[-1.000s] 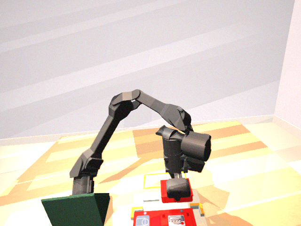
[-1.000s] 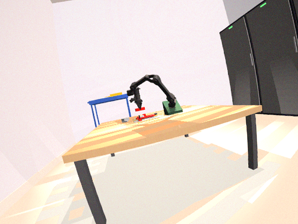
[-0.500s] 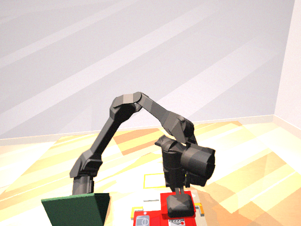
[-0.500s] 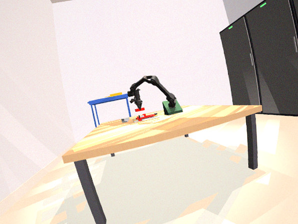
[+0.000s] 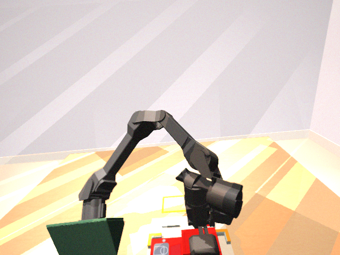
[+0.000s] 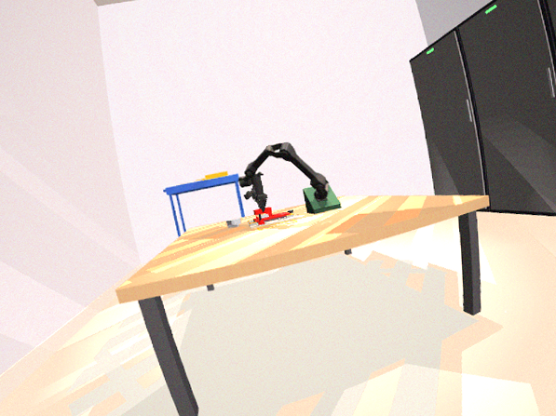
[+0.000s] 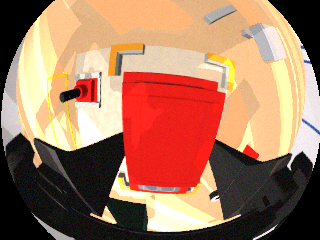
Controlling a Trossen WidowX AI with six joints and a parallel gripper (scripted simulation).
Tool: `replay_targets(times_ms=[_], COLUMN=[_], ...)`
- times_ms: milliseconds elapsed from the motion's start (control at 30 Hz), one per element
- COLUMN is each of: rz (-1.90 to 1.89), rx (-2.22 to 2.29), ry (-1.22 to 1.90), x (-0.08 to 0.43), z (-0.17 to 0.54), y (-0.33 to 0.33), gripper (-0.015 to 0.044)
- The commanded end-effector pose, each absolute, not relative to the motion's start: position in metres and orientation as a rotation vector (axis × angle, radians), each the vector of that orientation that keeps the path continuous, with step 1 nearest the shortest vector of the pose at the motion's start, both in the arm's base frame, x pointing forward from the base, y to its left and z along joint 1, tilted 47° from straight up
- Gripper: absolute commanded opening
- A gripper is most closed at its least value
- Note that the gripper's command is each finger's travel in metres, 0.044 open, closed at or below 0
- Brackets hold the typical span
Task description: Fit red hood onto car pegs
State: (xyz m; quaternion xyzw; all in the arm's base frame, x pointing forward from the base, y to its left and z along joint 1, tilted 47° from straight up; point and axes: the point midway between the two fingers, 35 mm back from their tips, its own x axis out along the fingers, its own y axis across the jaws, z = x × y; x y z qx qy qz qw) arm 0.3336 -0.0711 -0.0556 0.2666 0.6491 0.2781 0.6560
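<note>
The red hood (image 5: pixel 186 236) (image 6: pixel 268 209) (image 7: pixel 172 125) is held flat side up, low over the right part of the red chassis (image 5: pixel 175 247) (image 6: pixel 279 217). My gripper (image 5: pixel 203 234) (image 6: pixel 262 210) (image 7: pixel 168 139) points down and is shut on the hood, one finger on each side. In the wrist view the hood covers the chassis between the orange corner brackets of the jig (image 5: pixel 223 232) (image 7: pixel 131 48). The pegs, the corner holes and the engine block are hidden. I cannot tell whether the hood touches the deck.
A red block with a black stick (image 7: pixel 87 91) is beside the jig's brackets. Grey pieces (image 7: pixel 270 42) (image 6: pixel 233 222) lie beyond the jig. A dark green slanted block (image 5: pixel 82 237) (image 6: pixel 321 201) stands near the arm's base. A yellow outline (image 5: pixel 163 205) marks the table.
</note>
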Motion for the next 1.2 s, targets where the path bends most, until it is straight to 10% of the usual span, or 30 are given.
replay_targets(times_ms=[0,1167], rz=[0.627,0.629], rx=[0.619,0.621], ry=[1.471,1.473], x=[0.3318,0.3314], z=[-0.0572,-0.0613], y=[-0.0697,-0.0662], gripper=[0.0,0.0])
